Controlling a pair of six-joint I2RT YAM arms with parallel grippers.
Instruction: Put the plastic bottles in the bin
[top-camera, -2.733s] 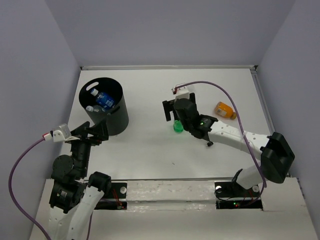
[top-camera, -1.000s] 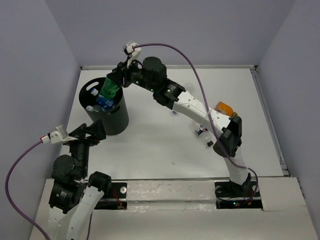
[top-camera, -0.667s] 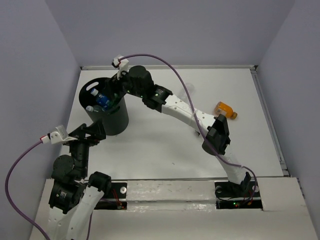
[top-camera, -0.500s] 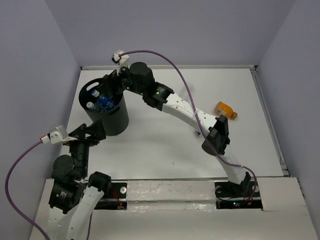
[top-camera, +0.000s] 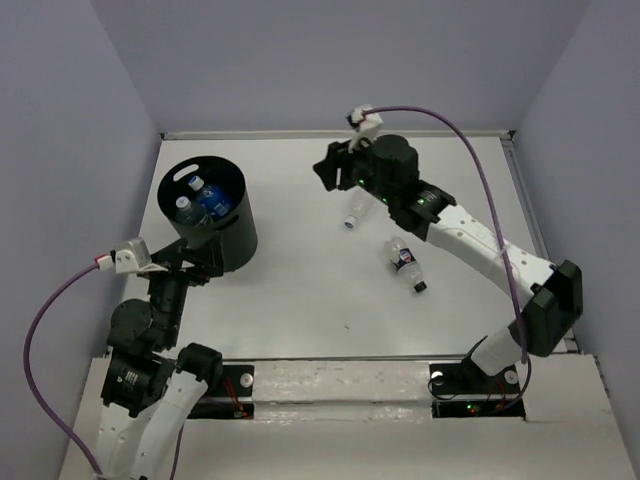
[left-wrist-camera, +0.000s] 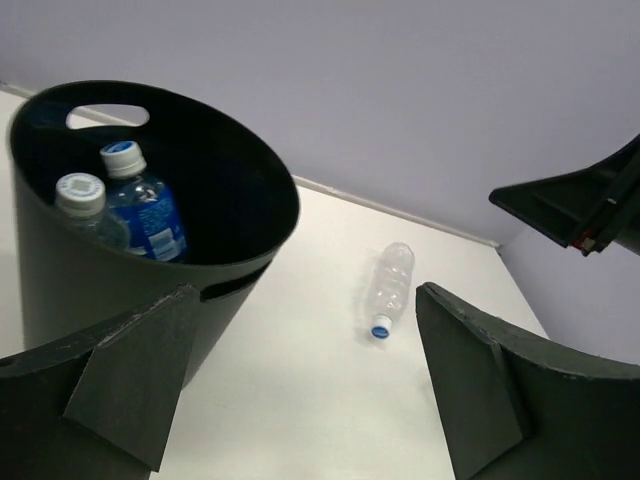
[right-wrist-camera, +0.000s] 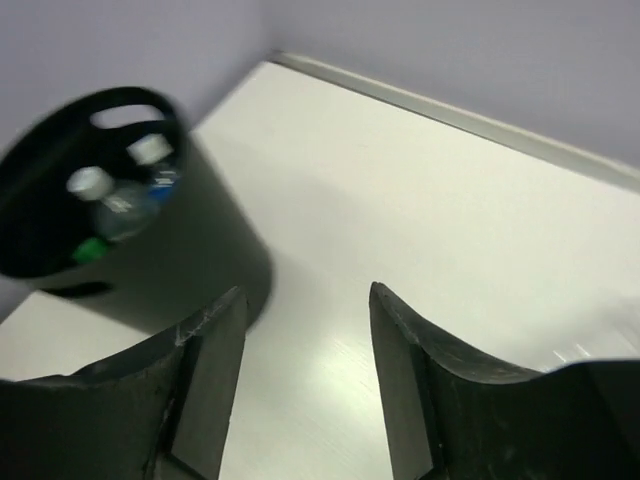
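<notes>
The left claw (left-wrist-camera: 305, 300) hangs high over the left side of the worktop (top-camera: 300, 290), its fingers spread wide and nothing between them. It looks parked, probably to leave the path to the bin free for the other arm.

Close in front of it, towards its left finger, stands the bin (top-camera: 228, 245). Whether that finger touches the wall I cannot tell. Inside, two white-capped bottles stand neck up: one with a blue label (left-wrist-camera: 150, 215) and a clear one (left-wrist-camera: 85, 205). The right wrist view, blurred there, also shows a patch of green (right-wrist-camera: 90, 248) low inside, likely the green bottle.

Further out and off to the left claw's right, a dark-labelled bottle (top-camera: 404, 258) lies on its side with its black cap towards the near edge. It is alone on bare worktop, on the near side of the right forearm.

Beyond it a clear blue-capped bottle (top-camera: 353, 208) lies flat, straight ahead of the left claw and just under the right wrist.

Farthest, the right claw (right-wrist-camera: 305, 295) is raised, released and empty, and faces the bin across open worktop. These two bottles are not yet in the bin. The clear one, being nearest that claw, seems the easier next pick.
</notes>
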